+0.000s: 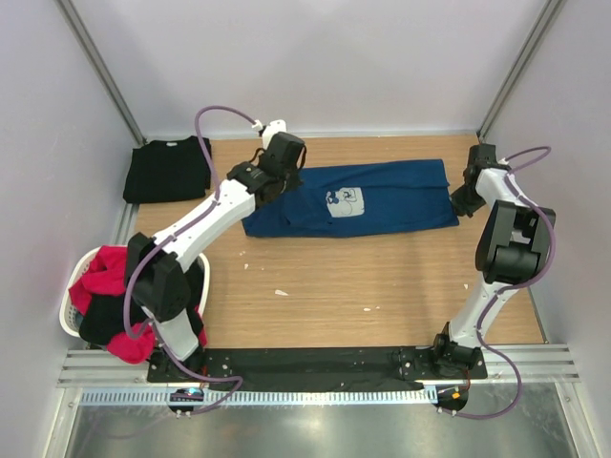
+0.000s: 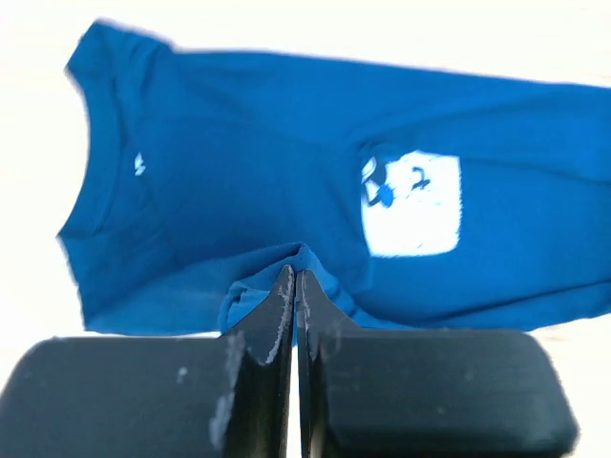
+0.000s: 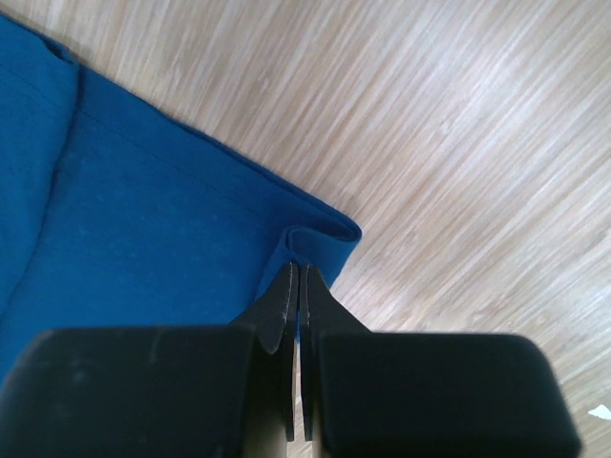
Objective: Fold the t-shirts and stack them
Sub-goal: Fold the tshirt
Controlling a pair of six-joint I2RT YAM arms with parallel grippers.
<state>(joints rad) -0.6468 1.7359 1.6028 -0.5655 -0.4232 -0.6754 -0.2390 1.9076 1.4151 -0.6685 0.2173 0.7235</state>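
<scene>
Folded black tee [image 1: 167, 168] at the table's [image 1: 382, 286] far left corner, basket [image 1: 69, 310] beside the left edge. I see the navy tee [image 1: 391, 196] along the far edge, its left part lifted; left jaws pinch its left end, right jaws its right corner.

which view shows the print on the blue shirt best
The left wrist view: the print is largest there, whole and unblocked, though washed out. The top external view shows it small on the navy t-shirt. The right wrist view shows only a hem corner.
</scene>
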